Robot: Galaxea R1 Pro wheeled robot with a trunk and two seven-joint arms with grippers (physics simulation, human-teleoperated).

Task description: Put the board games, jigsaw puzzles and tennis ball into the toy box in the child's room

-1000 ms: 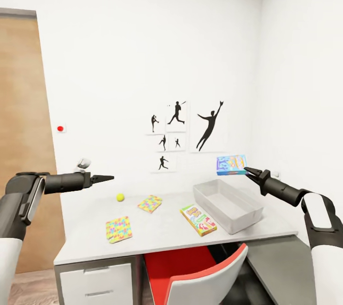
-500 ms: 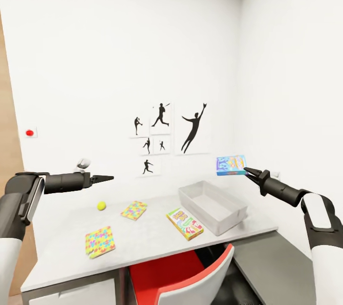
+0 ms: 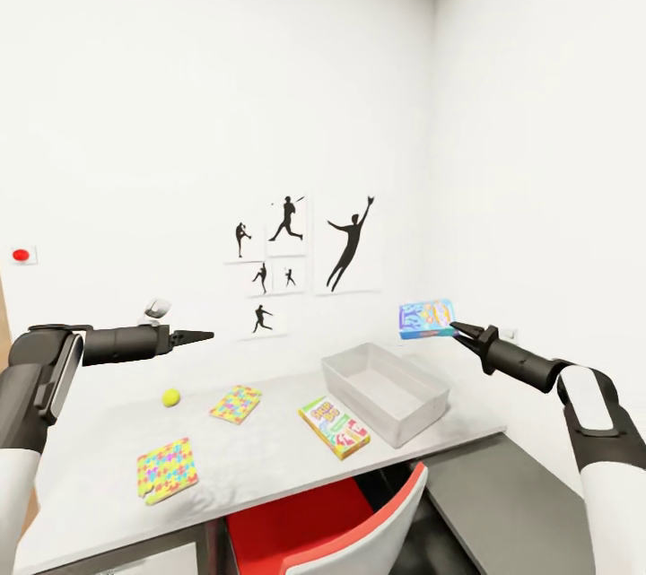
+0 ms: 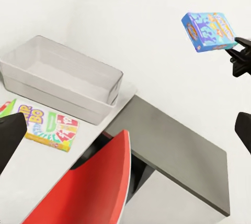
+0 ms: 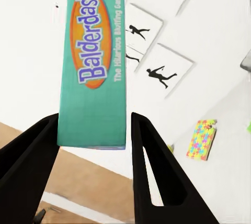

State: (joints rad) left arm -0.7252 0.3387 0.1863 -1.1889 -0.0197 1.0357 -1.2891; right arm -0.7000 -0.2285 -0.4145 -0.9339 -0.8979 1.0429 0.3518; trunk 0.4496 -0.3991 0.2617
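Observation:
My right gripper (image 3: 456, 326) is shut on the small blue board game (image 3: 426, 319), held in the air above and just right of the toy box (image 3: 408, 418). In the right wrist view its teal "Balderdash" edge (image 5: 94, 62) sits between the fingers. The light-grey toy box stands on the white table (image 3: 269, 467). The Skip-Bo game (image 3: 334, 427) lies left of it. Further left are two jigsaw puzzles (image 3: 236, 404) (image 3: 167, 470) and the tennis ball (image 3: 170, 397). My left gripper (image 3: 202, 336) hovers above the ball, open and holding nothing. The bed is out of view.
A red chair (image 3: 314, 526) is tucked under the table's front edge. A lower dark-grey unit (image 3: 493, 503) joins the table at the right, close to the white side wall. Black silhouette pictures (image 3: 296, 261) hang on the back wall.
The whole picture has slid left as the camera moved, and the wooden door has almost left the view. The right gripper with the blue game now sits nearer the toy box.

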